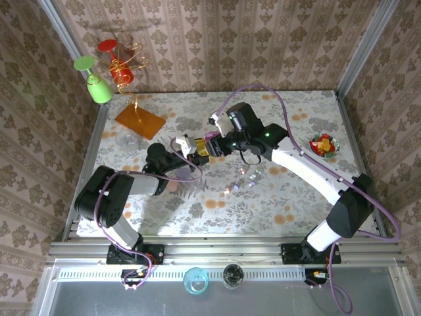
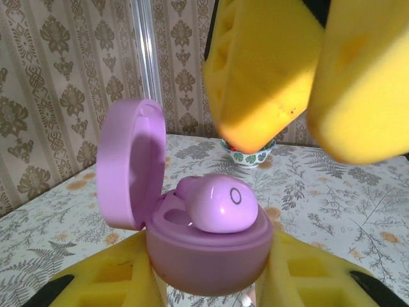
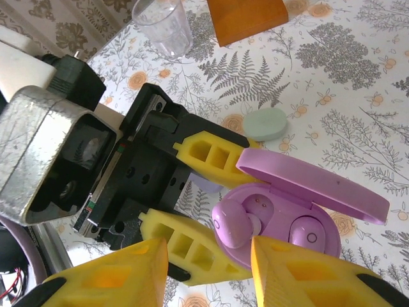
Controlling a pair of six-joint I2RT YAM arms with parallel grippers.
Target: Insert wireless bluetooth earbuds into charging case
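Note:
My left gripper (image 2: 211, 284) is shut on the base of a purple charging case (image 2: 211, 256), which it holds up with the lid (image 2: 131, 163) swung open. One purple earbud (image 3: 307, 234) sits down in its socket. A second purple earbud (image 3: 233, 224) lies askew on top of the other socket, not sunk in; it is the earbud (image 2: 220, 204) facing the left wrist camera. My right gripper (image 3: 208, 246) hovers just above the case, open, with nothing between its yellow fingers (image 2: 268, 70). From above, both grippers (image 1: 200, 147) meet mid-table.
A mint-green closed case (image 3: 265, 123) lies on the table beyond the purple one. A clear cup (image 3: 163, 25) and an orange block (image 3: 246, 16) stand farther back left. A bowl of red and yellow sweets (image 1: 324, 145) is at the right. Green and red glasses (image 1: 99, 82) stand at the back left.

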